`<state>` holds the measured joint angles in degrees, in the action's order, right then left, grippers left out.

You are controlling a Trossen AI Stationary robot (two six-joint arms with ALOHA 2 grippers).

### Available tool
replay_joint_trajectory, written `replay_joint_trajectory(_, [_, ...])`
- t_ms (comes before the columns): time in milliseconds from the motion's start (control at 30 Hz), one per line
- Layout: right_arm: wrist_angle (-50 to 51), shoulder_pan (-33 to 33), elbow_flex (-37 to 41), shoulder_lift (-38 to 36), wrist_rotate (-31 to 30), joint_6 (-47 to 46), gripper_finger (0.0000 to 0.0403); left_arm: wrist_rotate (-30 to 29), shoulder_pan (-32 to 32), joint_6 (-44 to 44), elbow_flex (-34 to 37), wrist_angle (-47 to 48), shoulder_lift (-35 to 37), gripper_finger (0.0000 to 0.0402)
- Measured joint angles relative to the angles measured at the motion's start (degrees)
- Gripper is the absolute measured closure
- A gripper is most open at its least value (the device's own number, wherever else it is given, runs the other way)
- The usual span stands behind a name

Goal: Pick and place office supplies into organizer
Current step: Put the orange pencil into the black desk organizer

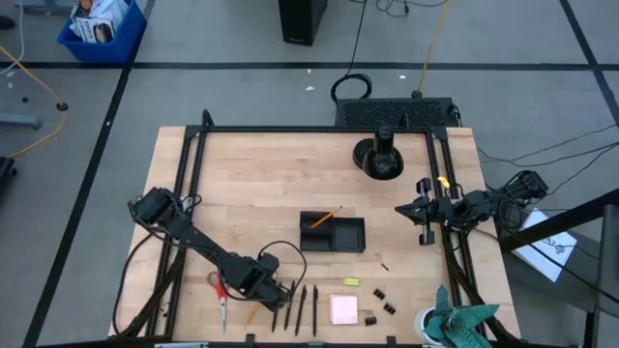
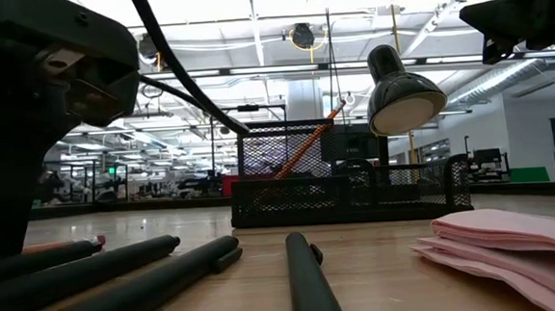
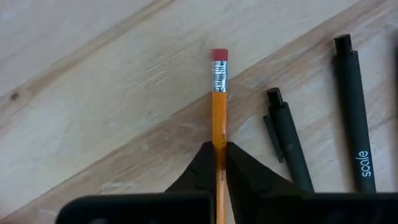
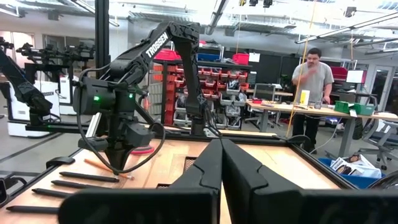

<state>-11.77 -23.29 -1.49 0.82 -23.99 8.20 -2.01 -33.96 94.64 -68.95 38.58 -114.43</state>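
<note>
The left gripper [image 3: 219,163] is low over the front of the table, its two dark fingers [image 3: 199,171] pinched tight on an orange pencil [image 3: 218,106]. The pencil lies on the wood (its red eraser end and metal ferrule point away from the wrist). In the high view that gripper [image 1: 259,282] sits at about 7 o'clock from the table's middle, with the pencil's free end [image 1: 251,314] showing beyond it toward the front edge.

Just beside the gripper at 9 o'clock lie the red-handled scissors [image 1: 219,291]. At 3 o'clock from it the dark pens [image 1: 301,309] lie in a loose row, four or so (two of them [image 3: 353,112] show beside the pencil in the left wrist view).

Farther along at 3 o'clock is the pink sticky-note pad [image 1: 343,309], then the small black binder clips [image 1: 384,302] and, at 12 o'clock from the pad, the yellow-green eraser [image 1: 351,281].

The black organizer [image 1: 332,234] stands near the table's middle, at about 1 o'clock from the left gripper, with a second orange pencil [image 1: 323,216] leaning in it.

The right gripper [image 4: 221,163] waits at the table's 3 o'clock edge, fingers closed together on nothing. A teal-green cloth [image 1: 459,319] lies at the 5 o'clock corner, and a round black stand [image 1: 379,155] at 1 o'clock.
</note>
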Motion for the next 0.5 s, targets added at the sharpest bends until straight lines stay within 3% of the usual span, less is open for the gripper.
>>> replay_joint_trajectory(167, [0.0, 0.0, 0.0, 0.0, 0.0, 0.0, 0.0403, -6.3, -0.8, -2.2, 0.0, 0.1, 0.0, 0.0381])
replay_joint_trajectory(333, [0.0, 0.0, 0.0, 0.0, 0.0, 0.0, 0.0403, -21.6, -0.6, -3.7, 0.7, 0.5, 1.4, 0.0395])
replay_joint_trajectory(500, [0.0, 0.0, 0.0, 0.0, 0.0, 0.2, 0.0403, -28.5, -0.7, -6.3, 0.9, 1.7, 3.7, 0.0389])
